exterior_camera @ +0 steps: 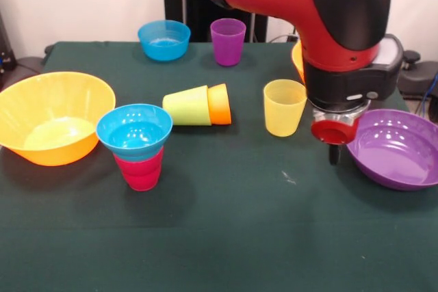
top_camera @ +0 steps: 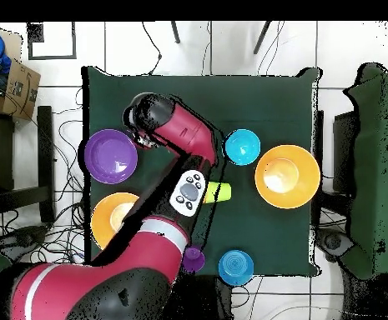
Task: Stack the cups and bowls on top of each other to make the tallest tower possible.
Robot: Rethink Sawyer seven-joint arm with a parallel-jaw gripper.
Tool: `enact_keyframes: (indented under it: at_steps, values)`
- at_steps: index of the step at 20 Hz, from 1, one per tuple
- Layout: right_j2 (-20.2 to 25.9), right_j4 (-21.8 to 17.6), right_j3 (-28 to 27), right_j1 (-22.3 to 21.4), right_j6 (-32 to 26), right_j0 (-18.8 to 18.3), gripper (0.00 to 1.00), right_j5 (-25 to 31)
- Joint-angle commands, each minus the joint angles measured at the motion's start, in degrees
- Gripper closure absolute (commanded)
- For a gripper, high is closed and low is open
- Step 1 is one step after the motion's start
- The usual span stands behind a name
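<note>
Cups and bowls lie spread over the dark green table (exterior_camera: 226, 237). In the front view, near the left, a cyan bowl (exterior_camera: 134, 130) sits upright on a red cup (exterior_camera: 141, 169), which stands mouth up; this is the only tower. Just left of it, a large orange bowl (exterior_camera: 53, 117) stands upright with a paler patch in its bottom. Right of the tower, toward the middle, the lime green cup (exterior_camera: 187, 106) lies on its side, the orange cup (exterior_camera: 220, 104) pushed into it, mouths pointing right. Farther right, the translucent yellow cup (exterior_camera: 284, 107) stands upright. At the far edge, a deeper blue bowl (exterior_camera: 164, 39) and the purple cup (exterior_camera: 228, 41) stand side by side, slightly apart. The wide purple bowl (exterior_camera: 395, 148) rests at the right edge. A second orange bowl (exterior_camera: 297, 59) shows only as a sliver behind the arm (exterior_camera: 321, 11). The gripper (exterior_camera: 333, 147) hangs between the yellow cup and the purple bowl, a red disc just above it; whether it is released or clenched cannot be told.
</note>
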Motion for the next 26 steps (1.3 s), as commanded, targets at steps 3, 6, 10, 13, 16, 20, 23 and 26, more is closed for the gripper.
enact_keyframes:
  at_steps: [3,6,10,13,16,20,23,26]
  values:
    - [6.8,-3.3,2.1,1.5,0.0,-3.7,0.00,-1.8]
    - [7.8,-3.1,2.0,1.9,-0.8,-4.4,0.00,-2.3]
    - [8.8,-2.8,2.8,1.2,-1.4,-4.6,0.00,-2.5]
    - [9.5,-2.4,2.8,0.9,-0.9,-4.6,0.00,-2.2]
    - [10.5,-1.6,2.6,0.6,-0.4,-4.4,0.00,-2.1]
    - [11.2,-1.4,0.5,1.4,1.1,-4.0,0.00,-1.6]
    - [12.2,-1.0,0.0,1.7,1.2,-4.2,0.00,-2.1]
    - [13.1,-0.1,-0.7,1.9,3.0,-4.2,0.00,-2.0]
